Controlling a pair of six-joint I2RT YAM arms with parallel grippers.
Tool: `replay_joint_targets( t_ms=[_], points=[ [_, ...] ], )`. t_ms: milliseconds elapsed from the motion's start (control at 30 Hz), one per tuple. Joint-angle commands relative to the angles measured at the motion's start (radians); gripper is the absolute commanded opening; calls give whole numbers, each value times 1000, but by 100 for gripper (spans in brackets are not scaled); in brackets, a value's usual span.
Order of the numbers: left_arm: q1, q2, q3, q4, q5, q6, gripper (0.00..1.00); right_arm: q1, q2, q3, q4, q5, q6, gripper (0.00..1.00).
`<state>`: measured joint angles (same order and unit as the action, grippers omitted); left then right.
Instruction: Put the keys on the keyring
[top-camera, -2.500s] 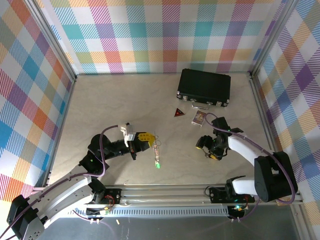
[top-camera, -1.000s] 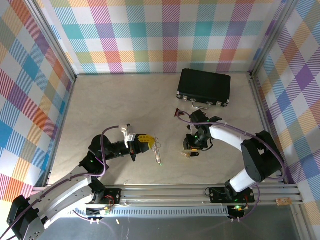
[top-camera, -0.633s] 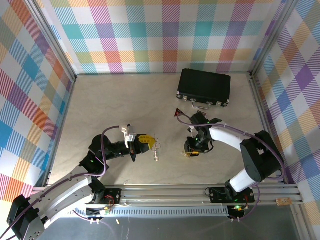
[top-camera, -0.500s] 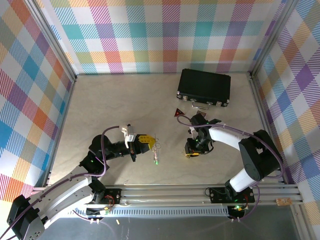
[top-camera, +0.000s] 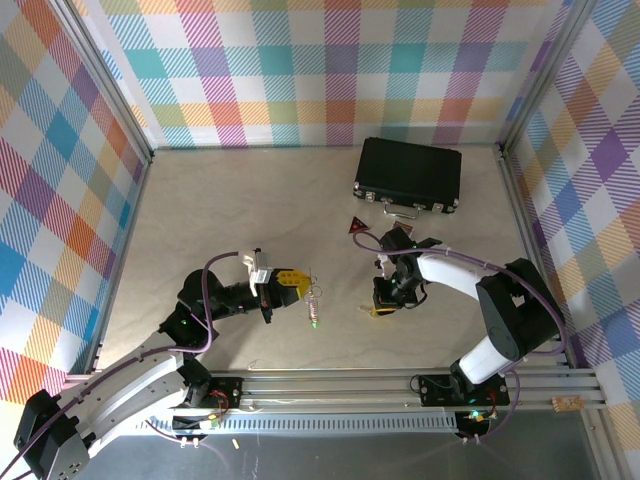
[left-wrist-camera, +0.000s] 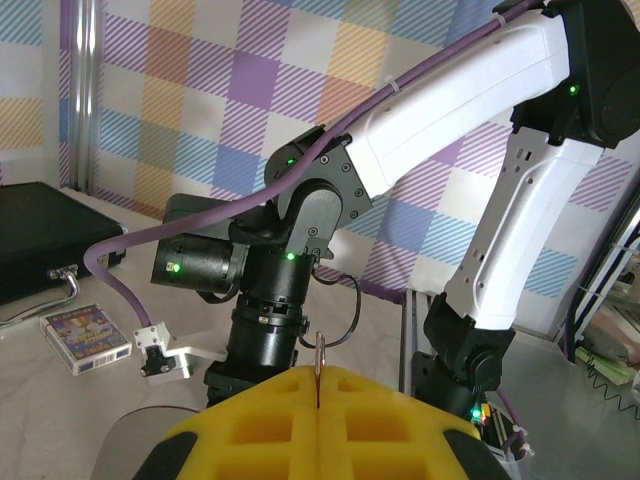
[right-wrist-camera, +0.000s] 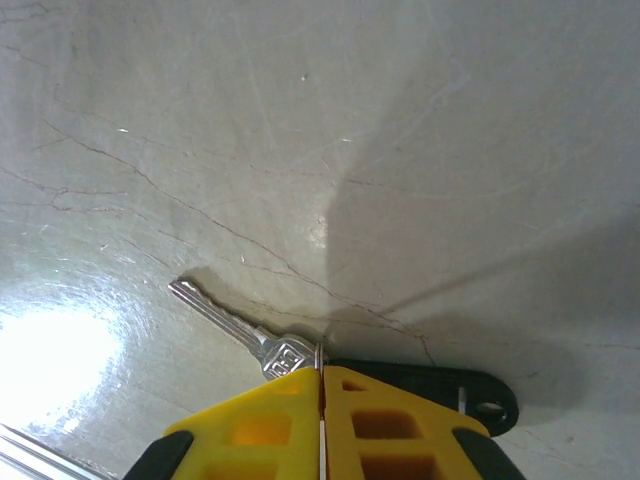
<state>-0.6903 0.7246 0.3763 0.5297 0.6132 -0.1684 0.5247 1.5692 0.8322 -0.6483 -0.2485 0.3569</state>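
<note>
The keyring hangs from the tip of the left tool, near the middle of the desk. From above it is tiny and blurry, a pale silvery squiggle, and its loop shape is hard to make out. In the left wrist view, just a thin metal wire pokes up between the two yellow fingers. The rest is hidden behind them. The fingers are pressed together on that wire, so the left tool is clamped on the keyring. A silvery coil with a green tip dangles at the bottom of the ring. The tip is a small bright green dot.

The black key lies flat on the desk, to the right of the ring in the top view and well apart from it. Its blade is thin, shiny and silver. Its head is long, flat and black, with a little hole at the end. Part of the head is hidden behind the right tool. This tool's fingers are together, with their tips right where the blade meets the head. I cannot tell if they pinch the key or just press on it.

The fingers are blocky, with square hollows. The desk is pale, smooth and shiny, with thin crack lines. Farther back sits a hard black case with a metal handle. Near it lie a dark red triangle and a small picture card. From above, the right arm covers most of the card.
</note>
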Motion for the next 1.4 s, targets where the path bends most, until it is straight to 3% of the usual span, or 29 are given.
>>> replay_joint_targets(
  t_ms=[0,133,300,467,700,1000,1167,1300,1367],
  points=[
    [11,-6,-6,62,19,-11,0,1,0,19,-20,-15,-18,6],
    [11,-10,-8,63,18,-11,0,13,-6,41,-52,1,-41,0],
    [11,-12,-13,64,18,-10,0,101,45,152,-200,109,-80,0],
    [11,-32,-23,53,16,-3,0,120,99,229,-346,171,-109,0],
    [11,-98,-38,0,-7,19,0,131,273,411,-551,222,-233,0],
    [11,-107,-40,-7,-3,15,0,147,428,530,-565,244,-304,2],
    [11,-92,-43,6,0,12,0,149,377,536,-551,249,-277,21],
    [11,-80,-48,27,8,3,0,149,268,491,-492,216,-198,46],
    [11,-72,-48,35,12,-2,0,147,200,432,-438,195,-135,50]
  ],
)
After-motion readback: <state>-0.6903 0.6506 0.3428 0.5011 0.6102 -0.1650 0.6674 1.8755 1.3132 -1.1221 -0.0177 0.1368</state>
